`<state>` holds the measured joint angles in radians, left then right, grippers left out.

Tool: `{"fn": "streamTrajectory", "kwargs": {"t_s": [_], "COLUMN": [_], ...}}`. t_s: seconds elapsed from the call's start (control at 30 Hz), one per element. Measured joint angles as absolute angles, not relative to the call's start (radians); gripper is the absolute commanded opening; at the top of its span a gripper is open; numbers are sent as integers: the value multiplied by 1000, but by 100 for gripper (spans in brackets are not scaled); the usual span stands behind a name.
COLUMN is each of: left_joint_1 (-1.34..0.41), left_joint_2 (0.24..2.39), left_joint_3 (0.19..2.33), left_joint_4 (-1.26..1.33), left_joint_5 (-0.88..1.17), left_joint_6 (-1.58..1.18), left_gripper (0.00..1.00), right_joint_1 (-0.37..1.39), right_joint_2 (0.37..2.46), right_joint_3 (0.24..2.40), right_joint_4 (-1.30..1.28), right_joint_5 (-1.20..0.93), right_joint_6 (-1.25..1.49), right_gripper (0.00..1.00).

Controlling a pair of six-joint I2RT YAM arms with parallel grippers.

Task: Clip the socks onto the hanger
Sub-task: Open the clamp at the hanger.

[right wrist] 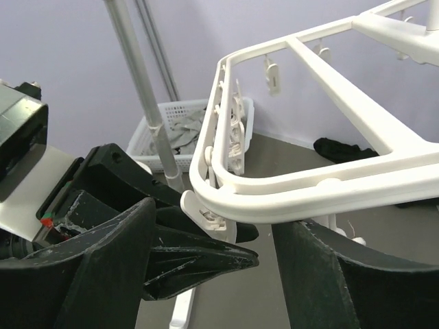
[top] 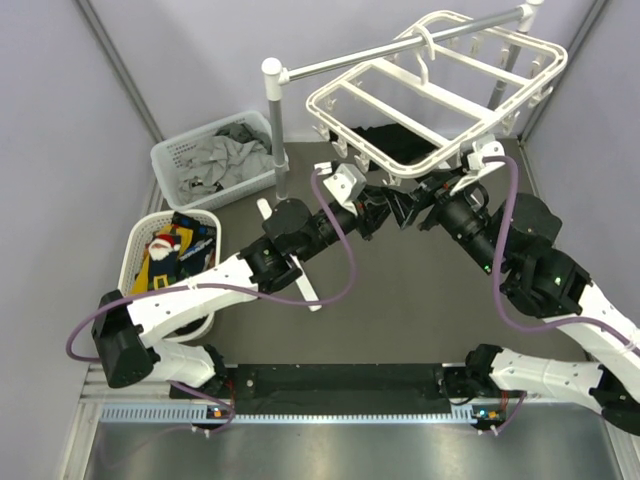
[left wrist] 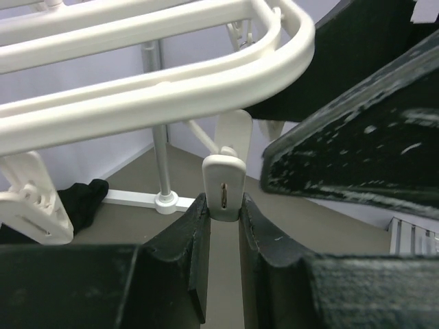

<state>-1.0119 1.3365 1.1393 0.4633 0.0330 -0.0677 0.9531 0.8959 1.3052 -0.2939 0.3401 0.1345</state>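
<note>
Left gripper (left wrist: 223, 205) is clenched on a clip (left wrist: 223, 185) of the hanger (right wrist: 309, 188); right gripper (top: 412, 208) is spread, empty. Socks (top: 172, 250) are left in the basket (top: 130, 250); none is seen clipped.

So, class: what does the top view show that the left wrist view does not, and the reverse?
Only the top view: socks in a round basket, and grey cloths in a second basket. Only the left wrist view: close up, the left tool shut on a small clip hanging under the frame. Both: the white hanger and the grey rack.
</note>
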Motion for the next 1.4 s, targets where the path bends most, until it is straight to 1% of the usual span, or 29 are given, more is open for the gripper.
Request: {"fn": "streamTrajectory", "kwargs": {"t_s": [0.2,0.43,0.7,0.77,0.9,0.93,1.0,1.03,1.07,1.1,1.13,1.2,1.23,1.33,1.37,1.4], "left_joint_1": [-1016,-1017,-1021,-1024,-1026,-1028,-1029,-1029,-1030,-1031,-1031,-1033,-1034,-1039,-1040,-1043], "left_joint_2": [1336,1337,1338,1340,1349,1351,1353,1353,1353,1353,1353,1353,1351,1341,1334,1328], "left_joint_3": [1183,1212,1225,1228,1229,1229,1229,1229,1229,1229,1229,1229,1227,1210,1200,1193], "left_joint_4": [411,370,344,337,333,331,327,327,327,324,321,319,316,315,317,317], "left_joint_5": [20,6,6,6,3,2,1,1,1,0,-1,-7,-13,-30,-38,-42], "left_joint_6": [-68,-69,-84,-89,-107,-113,-124,-129,-133,-134,-136,-140,-140,-141,-141,-140], "left_gripper": [0,0,0,0,0,0,0,0,0,1,8,17,20,33,39,41], "right_joint_1": [953,953,953,953,953,953,953,954,954,954,953,953,953,953,953,953], "right_joint_2": [921,929,936,937,937,937,939,939,939,939,939,937,936,928,926,923], "right_joint_3": [1305,1304,1299,1295,1286,1283,1282,1282,1282,1282,1282,1275,1270,1253,1248,1238], "right_joint_4": [-274,-269,-258,-251,-233,-226,-226,-224,-224,-224,-224,-217,-213,-203,-200,-193], "right_joint_5": [344,355,377,380,390,391,390,388,389,390,395,405,412,423,423,422], "right_joint_6": [132,130,115,113,105,105,104,105,104,102,99,95,94,102,108,119], "right_gripper": [62,54,52,50,40,35,29,24,21,19,14,11,9,6,6,6]}}
